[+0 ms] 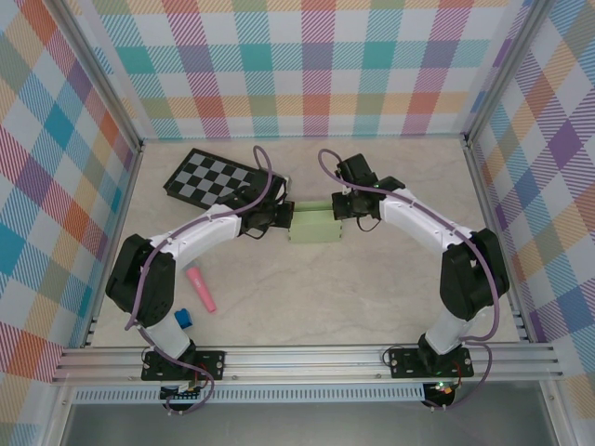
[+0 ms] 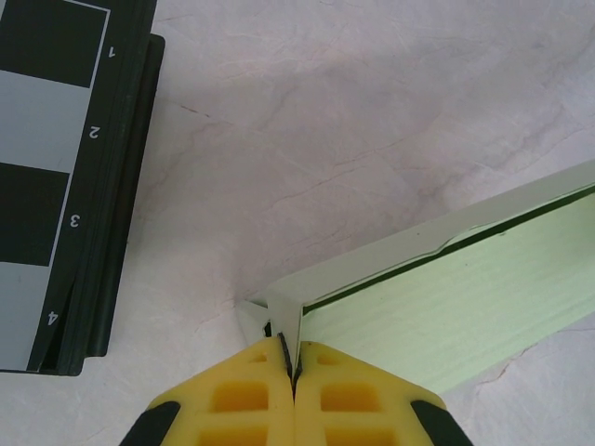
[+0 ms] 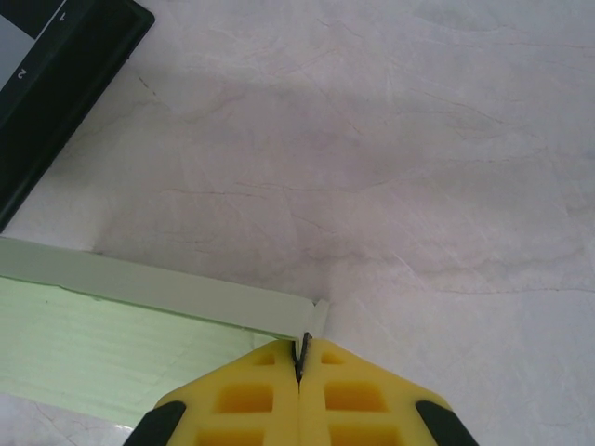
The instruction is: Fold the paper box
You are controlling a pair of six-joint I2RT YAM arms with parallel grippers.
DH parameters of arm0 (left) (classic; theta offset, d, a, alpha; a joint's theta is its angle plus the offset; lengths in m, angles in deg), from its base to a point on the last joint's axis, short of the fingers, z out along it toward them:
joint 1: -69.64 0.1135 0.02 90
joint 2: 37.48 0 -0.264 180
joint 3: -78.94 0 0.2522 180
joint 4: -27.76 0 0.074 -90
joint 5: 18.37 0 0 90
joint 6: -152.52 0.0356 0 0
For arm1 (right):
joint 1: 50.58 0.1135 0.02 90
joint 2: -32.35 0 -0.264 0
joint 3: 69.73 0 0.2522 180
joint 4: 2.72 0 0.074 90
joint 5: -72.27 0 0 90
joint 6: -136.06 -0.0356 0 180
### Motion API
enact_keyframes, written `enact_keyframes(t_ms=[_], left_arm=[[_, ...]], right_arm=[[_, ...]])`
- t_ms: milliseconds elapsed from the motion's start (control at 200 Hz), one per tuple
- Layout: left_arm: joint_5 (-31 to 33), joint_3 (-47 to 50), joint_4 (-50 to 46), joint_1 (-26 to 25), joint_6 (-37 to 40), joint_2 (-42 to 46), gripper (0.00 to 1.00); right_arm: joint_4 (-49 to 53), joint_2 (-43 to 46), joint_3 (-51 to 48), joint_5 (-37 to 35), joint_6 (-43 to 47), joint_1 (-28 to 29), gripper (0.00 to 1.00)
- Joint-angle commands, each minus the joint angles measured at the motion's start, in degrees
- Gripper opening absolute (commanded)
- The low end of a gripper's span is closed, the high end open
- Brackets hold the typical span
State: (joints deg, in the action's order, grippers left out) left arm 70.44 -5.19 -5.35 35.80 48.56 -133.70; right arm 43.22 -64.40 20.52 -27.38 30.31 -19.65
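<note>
Nearest the arm bases, on the left of the pale marbled bench (image 1: 372, 297), a small blue block (image 1: 183, 319) and a stubby pink cylinder (image 1: 201, 289) lie near each other. Both are well apart from the work, and I'd say they have no part in this step.

Further in, at the middle of the bench, sits the pale light-green thin-card paper box (image 1: 316, 228). It is folded up into an open rectangle with upright walls. The two arms curve in from either side to meet it, one at each short end. My guess is that they grip opposite ends so the card cannot spring open or slide while a fold is set.

The left jaws are closed right down. Their yellow fingers (image 2: 232, 400) meet, with only a thin edge of card nipped between the tips at the box's left corner, where a small tab pokes out beside them. The right jaws are closed just as tightly. Their yellow fingers (image 3: 363, 400) pinch a sliver of card at the opposite corner. Neither pair holds anything else.

Beyond the left arm lies the black-and-grey checkerboard (image 1: 212, 178), flat and skewed, close to the box but not touching it. The pastel plaid walls (image 1: 307, 65) close off the back.
</note>
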Motion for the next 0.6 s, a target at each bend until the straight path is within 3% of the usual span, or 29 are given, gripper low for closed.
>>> enact_keyframes(t_ms=[0, 595], left_arm=[[-1.55, -1.35, 2.78, -1.31, -0.83, -0.67, 0.0], [-0.64, -0.74, 2.97, -1.93, -1.03, -0.88, 0.01]], right_arm=[[-0.15, -0.09, -0.9, 2.07, -5.07, 1.43, 0.0], [7.76, -4.79, 6.25, -1.08, -10.28, 3.29, 0.0]])
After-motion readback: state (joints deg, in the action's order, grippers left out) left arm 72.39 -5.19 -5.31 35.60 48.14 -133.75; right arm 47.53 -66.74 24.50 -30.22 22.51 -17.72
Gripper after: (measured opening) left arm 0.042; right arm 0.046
